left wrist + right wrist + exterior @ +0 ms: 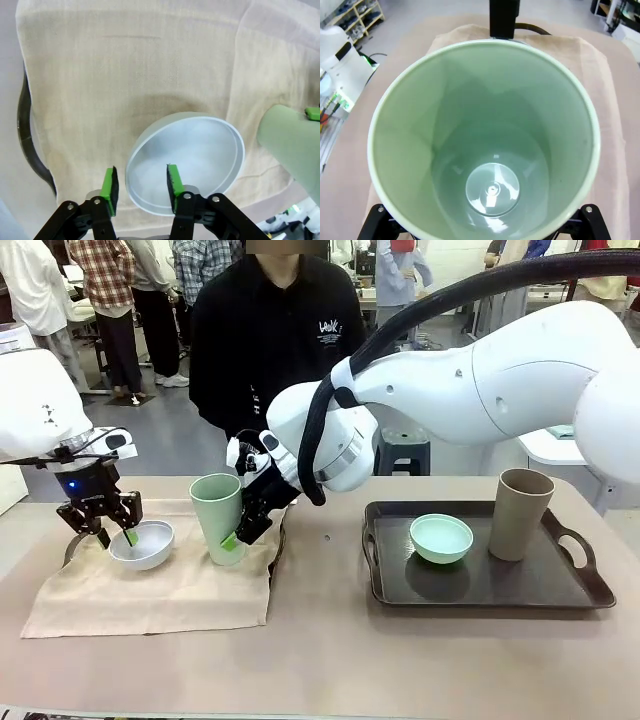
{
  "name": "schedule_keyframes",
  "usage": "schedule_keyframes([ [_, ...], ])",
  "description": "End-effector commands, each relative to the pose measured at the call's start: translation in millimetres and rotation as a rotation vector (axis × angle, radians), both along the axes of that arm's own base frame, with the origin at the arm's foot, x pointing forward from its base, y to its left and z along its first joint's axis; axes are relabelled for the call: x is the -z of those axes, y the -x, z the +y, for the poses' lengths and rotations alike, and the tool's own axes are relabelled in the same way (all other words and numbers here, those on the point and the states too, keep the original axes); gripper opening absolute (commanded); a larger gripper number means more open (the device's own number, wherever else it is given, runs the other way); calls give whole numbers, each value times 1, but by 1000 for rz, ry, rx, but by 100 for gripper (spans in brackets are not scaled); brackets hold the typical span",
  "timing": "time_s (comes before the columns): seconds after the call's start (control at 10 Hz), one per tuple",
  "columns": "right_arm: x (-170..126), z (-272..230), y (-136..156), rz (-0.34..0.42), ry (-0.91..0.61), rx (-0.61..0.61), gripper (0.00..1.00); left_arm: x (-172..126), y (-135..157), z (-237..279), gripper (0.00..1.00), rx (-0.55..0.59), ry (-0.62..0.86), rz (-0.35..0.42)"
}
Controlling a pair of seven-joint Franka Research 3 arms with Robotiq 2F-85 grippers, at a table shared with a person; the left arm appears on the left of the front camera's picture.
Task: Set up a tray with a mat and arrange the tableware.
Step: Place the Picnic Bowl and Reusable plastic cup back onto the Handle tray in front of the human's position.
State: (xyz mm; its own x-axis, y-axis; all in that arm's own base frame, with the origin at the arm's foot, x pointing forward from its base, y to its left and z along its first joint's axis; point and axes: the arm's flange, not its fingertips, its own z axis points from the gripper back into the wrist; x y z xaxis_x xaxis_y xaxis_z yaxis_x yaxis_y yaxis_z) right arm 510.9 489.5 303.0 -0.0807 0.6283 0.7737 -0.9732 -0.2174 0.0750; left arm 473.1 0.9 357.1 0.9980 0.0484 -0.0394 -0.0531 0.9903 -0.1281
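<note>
A white bowl (142, 546) and a pale green cup (217, 515) stand on a beige mat (150, 595) at the left. My left gripper (118, 533) is open, and its green pads (111, 186) straddle the white bowl's (200, 160) near rim, one pad inside and one outside. My right gripper (236, 534) reaches across from the right and stands open around the cup's lower part; the cup (485, 145) sits upright and empty between its fingers. A mint green bowl (441, 538) and a tan cup (520, 513) sit on the dark tray (480, 595) at the right.
A dark tray rim (24, 125) shows from under the mat's edge. A person in black (275, 330) stands at the far side of the table, hands out of sight. The right arm's white body (480, 380) spans the middle above the table.
</note>
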Motion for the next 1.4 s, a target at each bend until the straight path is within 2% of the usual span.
schedule_keyframes([
  [0.0, -17, -15, 12, 56, 49, 32, 100, -11, 9, 10, 56, 5, 40, 1],
  [0.1, -23, -23, 14, 61, 65, 51, 100, -16, 12, 14, 100, 4, 52, -6],
  [0.2, -29, -35, 17, 62, 76, 73, 100, -23, 15, 18, 76, 0, 80, -7],
  [0.3, -34, -48, 21, 75, 46, 85, 100, -32, 20, 21, 100, 8, 126, -8],
  [0.4, -40, -62, 29, 93, 29, 95, 100, -48, 27, 24, 96, 22, 155, -21],
  [0.5, -45, -74, 36, 116, 30, 106, 100, -61, 32, 25, 100, 31, 178, -30],
  [0.7, -66, -92, 44, 142, 85, 185, 100, -94, 44, 19, 100, 97, 200, -72],
  [0.9, -114, -99, 53, 337, 250, 450, 100, -126, 55, 3, 100, 200, 153, -89],
  [1.0, -143, -98, 59, 410, 303, 515, 100, -142, 57, -6, 100, 254, 108, -93],
  [1.2, -194, -105, 77, 531, 454, 700, 100, -166, 68, -23, 100, 344, 36, -108],
  [1.3, -223, -112, 89, 560, 531, 756, 100, -172, 71, -27, 100, 350, 6, -113],
])
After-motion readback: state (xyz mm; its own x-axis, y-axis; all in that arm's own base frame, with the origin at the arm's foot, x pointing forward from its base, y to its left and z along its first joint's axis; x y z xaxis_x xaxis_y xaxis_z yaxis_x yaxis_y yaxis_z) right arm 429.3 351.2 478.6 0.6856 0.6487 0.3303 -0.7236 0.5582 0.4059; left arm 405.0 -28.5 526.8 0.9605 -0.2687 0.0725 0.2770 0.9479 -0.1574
